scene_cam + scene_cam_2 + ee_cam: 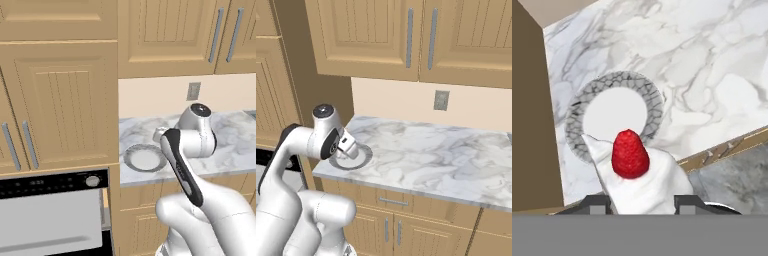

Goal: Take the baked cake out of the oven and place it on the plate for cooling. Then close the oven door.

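The baked cake (643, 176), a pale wedge topped with a red strawberry, sits between my two finger tips, and my gripper (642, 202) is shut on it. The cake hangs over the near edge of the plate (615, 114), a round dish with a grey mottled rim and white centre on the marble counter. From the right base view my gripper (351, 148) hovers just above the plate (358, 159) at the counter's left end. The oven (50, 184) shows its black panel at lower left, with the oven door (47, 220) showing a plain grey face below it.
A tall wooden cabinet side (529, 110) stands right beside the plate. Marble counter (431, 155) stretches to the right, with a wall socket (441, 100) behind it and upper cabinets (416, 35) overhead. My arm's elbow (200, 135) rises over the counter.
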